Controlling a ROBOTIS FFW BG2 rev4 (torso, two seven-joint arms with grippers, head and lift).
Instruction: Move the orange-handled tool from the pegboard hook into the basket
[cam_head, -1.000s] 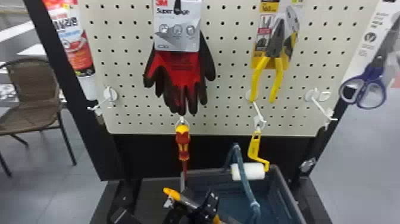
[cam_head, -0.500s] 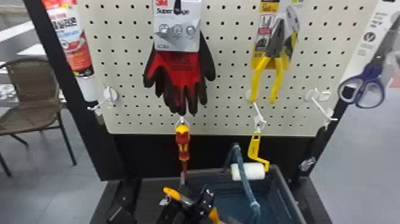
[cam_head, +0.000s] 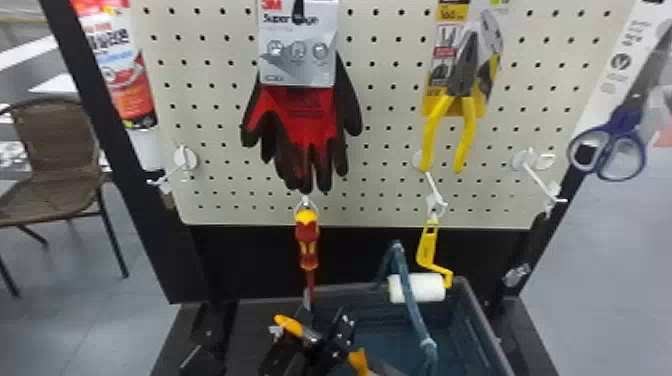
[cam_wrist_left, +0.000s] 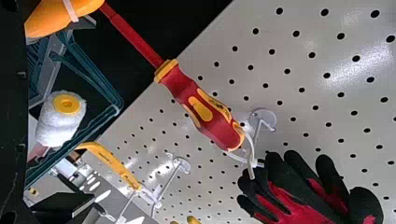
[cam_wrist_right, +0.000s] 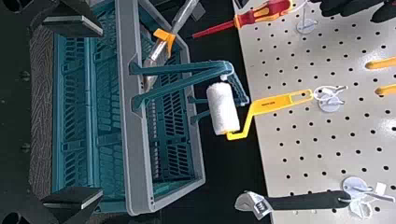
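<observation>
Slanting over rim of basket (cam_wrist_right: 136, 168), orange-handled tool (cam_head: 290, 326) has been let go by open left claw (cam_head: 325, 336) — unhooking is looking done, only backing away is remaining — right claw (cam_wrist_right: 100, 114) standing wide open, empty.

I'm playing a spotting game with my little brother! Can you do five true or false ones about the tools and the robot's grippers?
1. The screwdriver hangs below the gloves. True.
2. The paint roller has a blue handle. False: the roller's handle is yellow.
3. The right gripper is open. True.
4. The orange-handled tool hangs on a pegboard hook. False: the orange-handled tool is resting at the basket.
5. The basket has a handle bar. True.
</observation>
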